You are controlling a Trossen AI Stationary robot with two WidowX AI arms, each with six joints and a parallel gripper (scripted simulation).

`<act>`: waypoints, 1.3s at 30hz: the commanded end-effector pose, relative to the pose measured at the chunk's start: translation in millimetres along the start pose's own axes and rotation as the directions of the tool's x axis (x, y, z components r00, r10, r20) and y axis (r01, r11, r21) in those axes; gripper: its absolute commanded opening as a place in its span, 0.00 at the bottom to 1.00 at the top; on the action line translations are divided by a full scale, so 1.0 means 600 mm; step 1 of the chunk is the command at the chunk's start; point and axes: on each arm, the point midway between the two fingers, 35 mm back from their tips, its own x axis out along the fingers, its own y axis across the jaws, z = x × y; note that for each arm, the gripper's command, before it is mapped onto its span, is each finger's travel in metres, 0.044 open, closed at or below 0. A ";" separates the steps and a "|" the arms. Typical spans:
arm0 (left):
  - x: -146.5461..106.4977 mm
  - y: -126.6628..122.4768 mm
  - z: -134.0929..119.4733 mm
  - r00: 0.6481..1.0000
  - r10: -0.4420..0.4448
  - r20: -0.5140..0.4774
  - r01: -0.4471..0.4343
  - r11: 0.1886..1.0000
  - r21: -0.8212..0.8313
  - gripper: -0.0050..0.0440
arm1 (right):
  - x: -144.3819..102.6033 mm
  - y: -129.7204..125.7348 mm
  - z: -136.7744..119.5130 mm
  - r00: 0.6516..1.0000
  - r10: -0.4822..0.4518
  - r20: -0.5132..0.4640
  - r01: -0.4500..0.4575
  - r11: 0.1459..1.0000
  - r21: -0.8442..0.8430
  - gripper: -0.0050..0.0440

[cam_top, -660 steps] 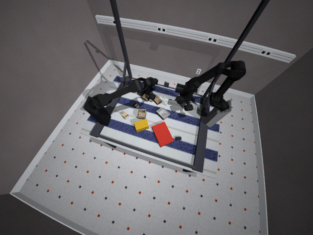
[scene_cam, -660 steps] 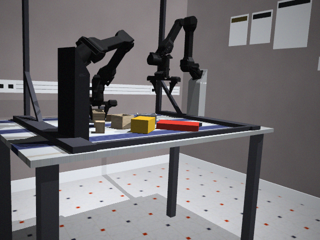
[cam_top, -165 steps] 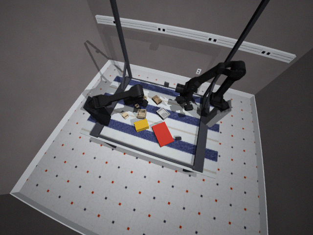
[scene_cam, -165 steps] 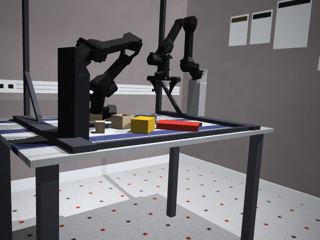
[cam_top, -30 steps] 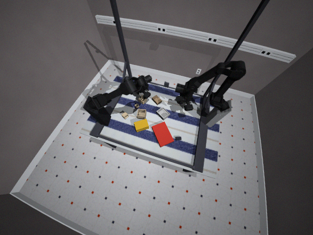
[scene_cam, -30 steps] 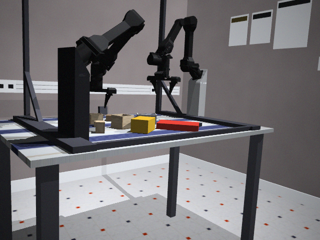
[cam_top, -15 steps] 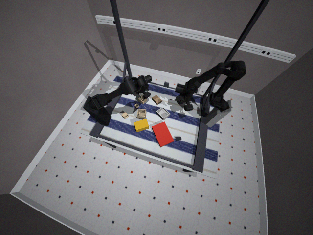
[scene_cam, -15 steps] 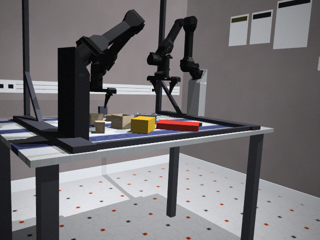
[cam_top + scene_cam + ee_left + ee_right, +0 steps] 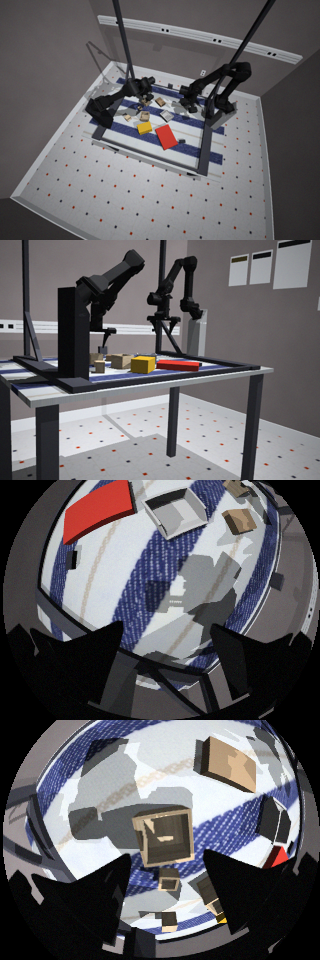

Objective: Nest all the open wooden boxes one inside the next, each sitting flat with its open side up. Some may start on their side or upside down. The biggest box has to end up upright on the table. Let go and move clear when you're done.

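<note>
Wooden and open side up, one box (image 9: 145, 103) (image 9: 96, 359) (image 9: 169, 838) sits on the bench (image 9: 184, 156) (image 9: 144, 392) (image 9: 97, 580) (image 9: 160, 757) below the right gripper (image 9: 145, 99) (image 9: 96, 344) (image 9: 167, 856), which is fairly wide and holding nothing, while the left gripper (image 9: 188, 104) (image 9: 163, 332) (image 9: 168, 628) hangs wider.
</note>
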 end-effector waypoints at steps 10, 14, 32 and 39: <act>-0.007 -0.004 0.008 1.000 -0.011 0.021 0.011 1.000 -0.003 0.92 | -0.010 -0.009 0.011 1.000 -0.007 0.020 -0.005 0.830 0.558 0.18; -0.007 -0.004 0.008 1.000 -0.011 0.021 0.011 1.000 -0.003 0.92 | -0.011 -0.009 0.012 1.000 -0.008 0.020 -0.009 0.691 0.723 0.10; -0.007 -0.004 0.008 1.000 -0.011 0.021 0.011 1.000 -0.003 0.92 | -0.012 -0.009 0.013 1.000 -0.009 0.022 -0.021 0.100 0.995 0.10; -0.007 -0.004 0.008 1.000 -0.011 0.021 0.011 1.000 -0.003 0.92 | 0.045 -0.003 0.001 1.000 -0.002 0.006 -0.006 0.119 0.993 0.09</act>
